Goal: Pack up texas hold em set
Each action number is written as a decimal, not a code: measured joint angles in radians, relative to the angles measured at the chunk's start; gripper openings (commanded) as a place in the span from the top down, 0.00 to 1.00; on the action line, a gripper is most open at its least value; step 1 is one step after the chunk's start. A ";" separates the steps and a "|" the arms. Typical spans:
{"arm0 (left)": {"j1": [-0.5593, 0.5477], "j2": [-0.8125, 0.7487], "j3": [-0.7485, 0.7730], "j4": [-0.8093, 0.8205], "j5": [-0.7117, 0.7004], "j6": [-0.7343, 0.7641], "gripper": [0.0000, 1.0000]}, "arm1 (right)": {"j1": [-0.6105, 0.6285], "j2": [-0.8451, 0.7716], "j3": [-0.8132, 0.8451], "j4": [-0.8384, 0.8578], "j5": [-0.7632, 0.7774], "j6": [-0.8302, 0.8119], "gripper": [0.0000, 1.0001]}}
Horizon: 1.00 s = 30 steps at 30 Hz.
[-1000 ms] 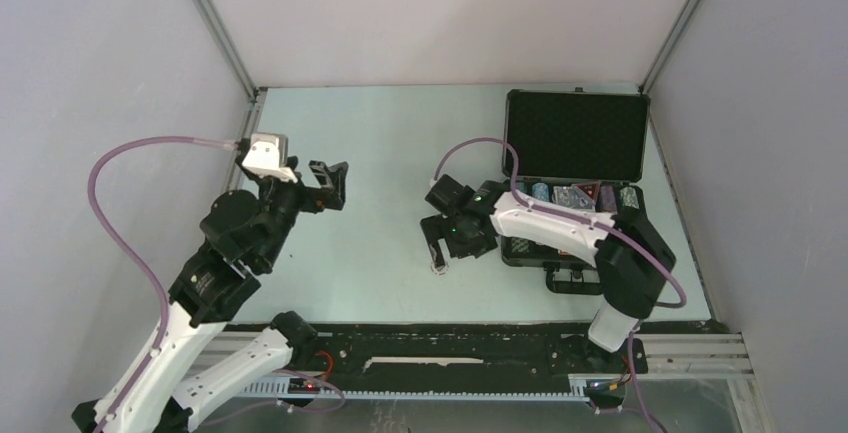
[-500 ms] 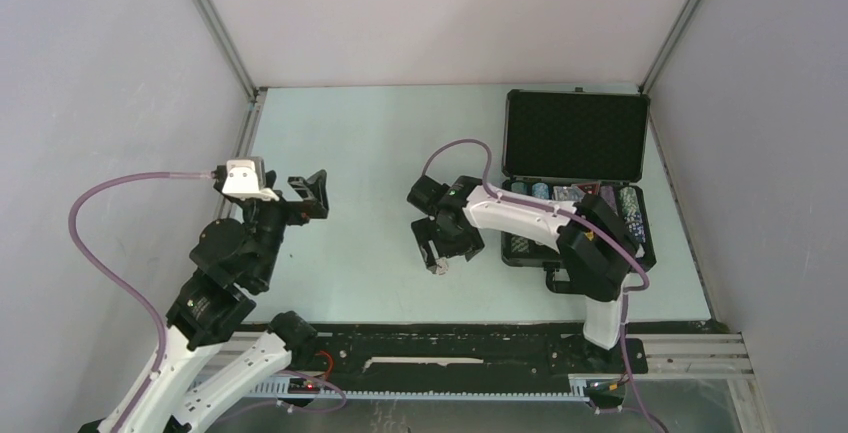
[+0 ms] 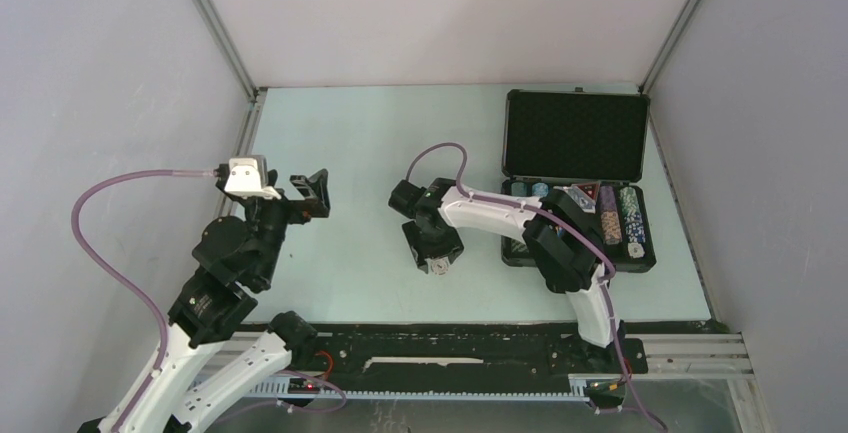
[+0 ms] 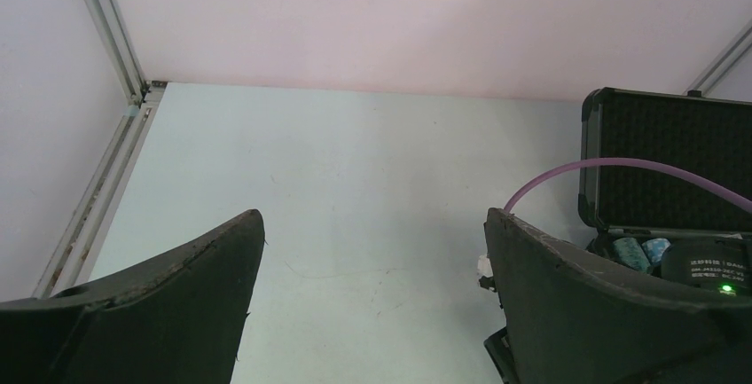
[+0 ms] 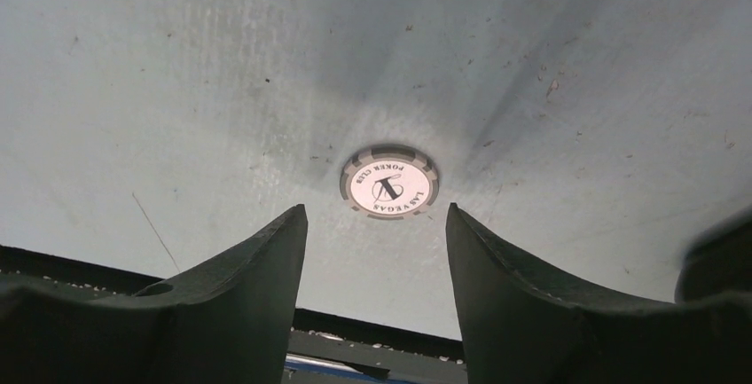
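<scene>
The black hard case lies open at the table's right, its foam lid up; rows of striped chips fill the base. A single white-and-grey poker chip lies flat on the table; in the top view it shows just under my right gripper. My right gripper is open and empty, pointed down, with the chip just beyond its fingertips. My left gripper is open and empty, held above the table's left side; the case shows in its view at right.
The right arm's purple cable loops over the table's middle. Metal frame rails run up the back corners. White walls close the table in on three sides. A black rail runs along the front edge.
My right gripper has swung left, away from the case, and now hangs over the loose chip. My left arm has drawn back and down to the left, then stayed still.
</scene>
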 measured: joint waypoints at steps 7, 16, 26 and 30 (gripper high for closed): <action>0.000 0.000 0.000 0.000 0.000 0.000 0.00 | 0.000 0.032 0.003 0.000 0.007 0.000 0.38; 0.000 0.002 0.000 0.000 0.001 0.000 0.00 | -0.003 0.040 0.002 0.010 0.008 0.000 0.43; 0.000 0.014 0.000 0.000 0.001 0.000 0.00 | -0.006 0.040 0.001 0.010 0.015 -0.001 0.41; 0.000 0.021 0.000 0.000 0.002 0.000 0.00 | -0.009 0.040 -0.001 0.017 0.013 -0.003 0.49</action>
